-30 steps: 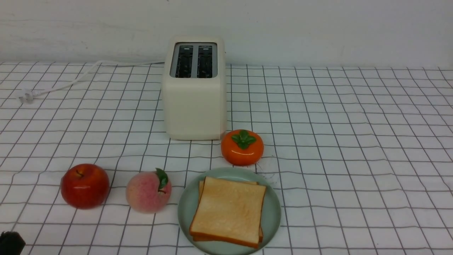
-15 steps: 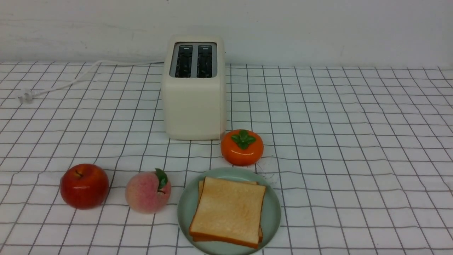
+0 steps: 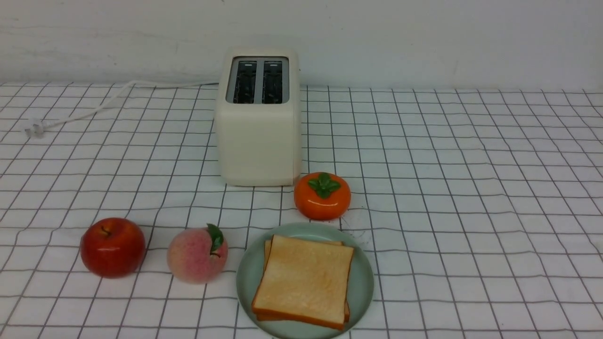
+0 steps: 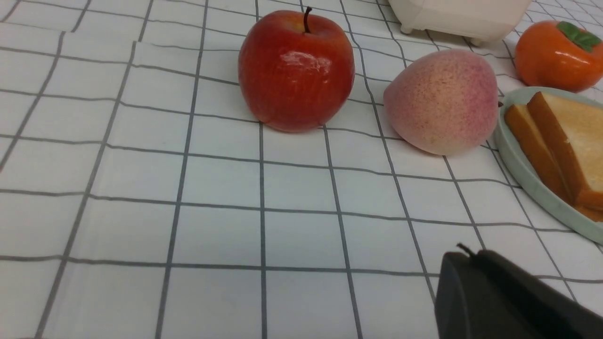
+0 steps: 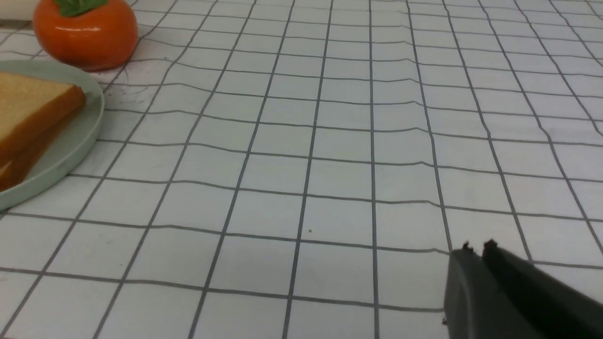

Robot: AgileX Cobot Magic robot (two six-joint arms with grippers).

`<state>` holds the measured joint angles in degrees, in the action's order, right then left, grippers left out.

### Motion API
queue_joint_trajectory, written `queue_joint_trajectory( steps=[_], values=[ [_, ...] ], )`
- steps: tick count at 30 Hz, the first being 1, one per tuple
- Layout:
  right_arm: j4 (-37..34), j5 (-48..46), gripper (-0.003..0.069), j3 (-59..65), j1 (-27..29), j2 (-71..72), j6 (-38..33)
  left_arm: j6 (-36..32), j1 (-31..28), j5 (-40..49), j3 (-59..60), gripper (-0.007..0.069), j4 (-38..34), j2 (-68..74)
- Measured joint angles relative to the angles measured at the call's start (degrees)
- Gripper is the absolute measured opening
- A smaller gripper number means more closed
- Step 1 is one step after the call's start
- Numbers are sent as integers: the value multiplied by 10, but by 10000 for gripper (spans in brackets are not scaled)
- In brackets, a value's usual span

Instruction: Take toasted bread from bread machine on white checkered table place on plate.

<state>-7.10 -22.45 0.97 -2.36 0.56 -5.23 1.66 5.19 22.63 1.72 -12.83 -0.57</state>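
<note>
Two slices of toasted bread (image 3: 304, 281) lie stacked on the mint-green plate (image 3: 362, 287) at the front middle of the white checkered table (image 3: 471, 188). The cream bread machine (image 3: 258, 136) stands behind, both dark slots empty. The bread (image 4: 565, 141) and plate rim (image 4: 527, 181) show in the left wrist view, and the bread (image 5: 33, 108) and plate (image 5: 85, 136) in the right wrist view. My left gripper (image 4: 468, 256) is shut and empty, low over the cloth near the apple. My right gripper (image 5: 478, 249) is shut and empty, off the plate's right. Neither gripper shows in the front view.
A red apple (image 3: 113, 247) and a pink peach (image 3: 198, 254) sit left of the plate. An orange persimmon (image 3: 322, 195) sits between plate and toaster. The toaster's white cord (image 3: 94, 110) runs left to a plug. A white wall closes the back.
A dark bit of the left arm at the front view's bottom left corner has drawn out of view. Bread, plate, toaster and fruit have not moved.
</note>
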Motion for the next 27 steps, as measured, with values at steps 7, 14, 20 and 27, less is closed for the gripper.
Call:
queue_joint_trajectory(
  steps=[7, 14, 20, 27],
  values=[
    [0, 0, 51, 0, 0, 0, 0, 0, 0, 0, 0, -13, 0, 0],
    [0, 0, 53, 0, 0, 0, 0, 0, 0, 0, 0, -13, 0, 0],
    [0, 0, 53, 0, 0, 0, 0, 0, 0, 0, 0, -11, 0, 0],
    [0, 0, 57, 0, 0, 0, 0, 0, 0, 0, 0, -10, 0, 0]
  ],
)
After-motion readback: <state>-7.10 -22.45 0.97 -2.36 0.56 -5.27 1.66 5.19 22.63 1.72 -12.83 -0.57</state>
